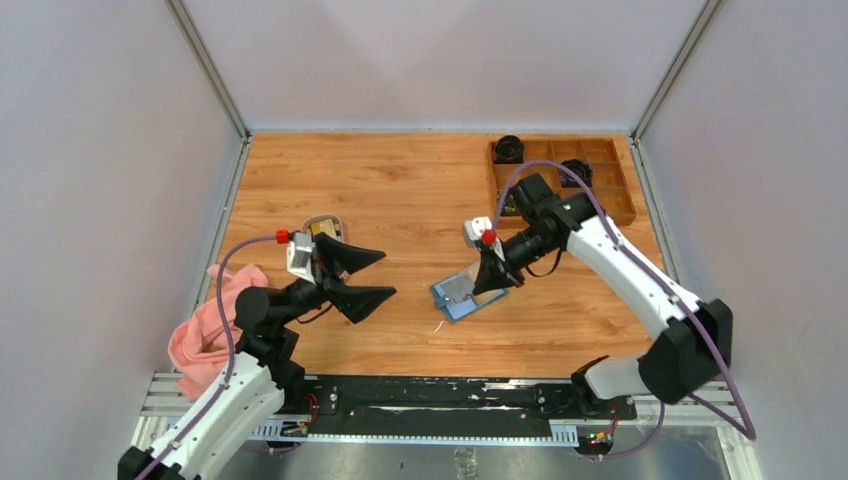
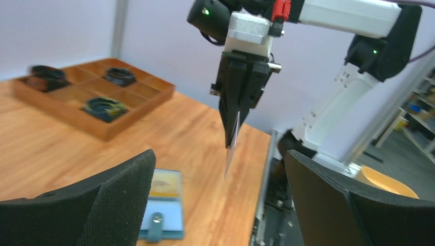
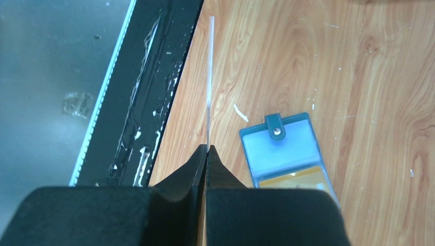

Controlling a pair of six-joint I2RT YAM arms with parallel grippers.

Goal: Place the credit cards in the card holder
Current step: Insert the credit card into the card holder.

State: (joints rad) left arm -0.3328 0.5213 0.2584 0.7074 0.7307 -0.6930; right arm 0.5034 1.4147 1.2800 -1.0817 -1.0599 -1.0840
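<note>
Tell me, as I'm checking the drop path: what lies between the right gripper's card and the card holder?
Right wrist view: bare tabletop and one small white scrap lie between the card and the card holder.

Wood-grain table [image 1: 400, 180], matt textured black fingers [image 2: 110, 202]

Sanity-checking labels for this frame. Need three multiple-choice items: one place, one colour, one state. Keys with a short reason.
1. Where is the card holder? A in the wooden tray; B on the table beside the right gripper; C at the far left corner.
2. What colour is the cloth at the table's left edge? A green; B black; C pink.
3. The right gripper is: A shut on a card; B open, empty; C shut on the cloth.
Key: 1 B, it lies open on bare wood near the gripper; 2 C, plainly pink; 3 A, a thin card is pinched edge-on.
</note>
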